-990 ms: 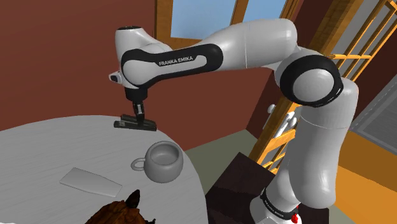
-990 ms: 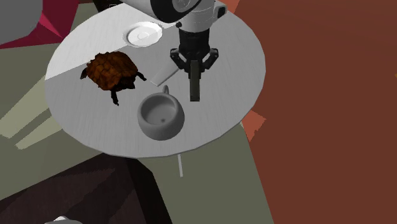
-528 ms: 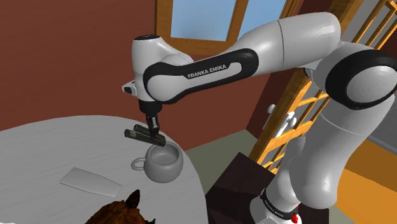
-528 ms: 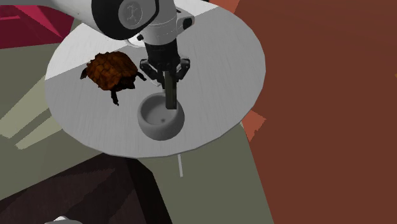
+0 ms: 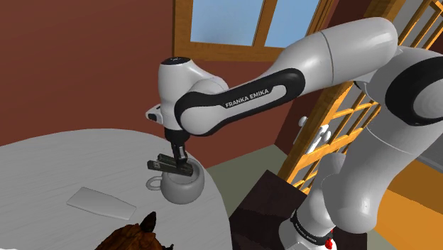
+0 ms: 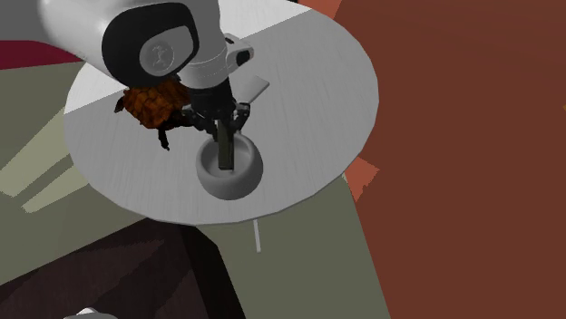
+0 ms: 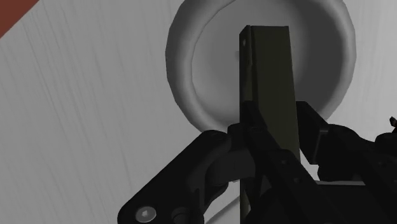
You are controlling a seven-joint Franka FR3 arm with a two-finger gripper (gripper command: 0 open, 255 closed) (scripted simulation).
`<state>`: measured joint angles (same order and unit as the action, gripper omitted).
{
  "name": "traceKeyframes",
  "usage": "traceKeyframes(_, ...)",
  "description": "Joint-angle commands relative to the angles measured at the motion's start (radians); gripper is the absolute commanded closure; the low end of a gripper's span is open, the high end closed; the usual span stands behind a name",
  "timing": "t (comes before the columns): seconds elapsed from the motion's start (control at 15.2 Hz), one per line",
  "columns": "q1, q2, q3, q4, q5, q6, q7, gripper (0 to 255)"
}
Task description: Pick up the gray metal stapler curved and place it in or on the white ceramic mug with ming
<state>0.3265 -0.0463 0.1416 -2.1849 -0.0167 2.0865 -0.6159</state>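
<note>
Directly over the pale grey rounded mug (image 5: 181,186), your all-black gripper (image 5: 179,160) clamps the dark olive-grey bar-shaped stapler (image 5: 169,166) — held level, its long axis lying across the mug's mouth, one end over the bowl, the other reaching out above the handle side. Judge your release by that overhang — it may tip. Underneath lies a round grey-white table (image 5: 50,153); red-brown walls and a window stand behind.

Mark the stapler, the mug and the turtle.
stapler (image 7: 267,83), wrist view, on its long flat face.
mug (image 5: 181,189), shoulder view, on its outer wall.
turtle (image 6: 150,106), second exterior view, on its shell.
</note>
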Motion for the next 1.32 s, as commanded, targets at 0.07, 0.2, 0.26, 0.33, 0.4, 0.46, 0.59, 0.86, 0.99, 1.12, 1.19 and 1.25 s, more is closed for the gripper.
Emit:
traceKeyframes(0.07,0.001,0.020,0.001,-0.022,-0.004,0.042,0.005,255)
traceKeyframes(0.2,0.001,0.033,0.001,-0.035,-0.006,0.069,0.007,255)
traceKeyframes(0.26,0.001,0.040,0.001,-0.042,-0.008,0.082,0.008,255)
traceKeyframes(0.33,0.001,0.045,0.001,-0.046,-0.009,0.091,0.009,255)
traceKeyframes(0.4,0.001,0.045,0.001,-0.046,-0.008,0.091,0.009,255)
traceKeyframes(0.46,0.001,0.045,0.001,-0.046,-0.009,0.091,0.009,255)
traceKeyframes(0.59,0.001,0.045,0.002,-0.046,-0.009,0.091,0.009,255)
traceKeyframes(0.86,0.001,0.045,0.001,-0.046,-0.009,0.091,0.009,0)
traceKeyframes(0.99,0.001,0.045,0.001,-0.046,-0.009,0.091,0.009,0)
traceKeyframes(1.12,0.001,0.045,0.001,-0.046,-0.009,0.091,0.009,0)
traceKeyframes(1.19,0.001,0.045,0.001,-0.046,-0.009,0.091,0.009,0)
traceKeyframes(1.25,0.001,0.030,0.002,-0.028,-0.005,0.058,0.007,0)
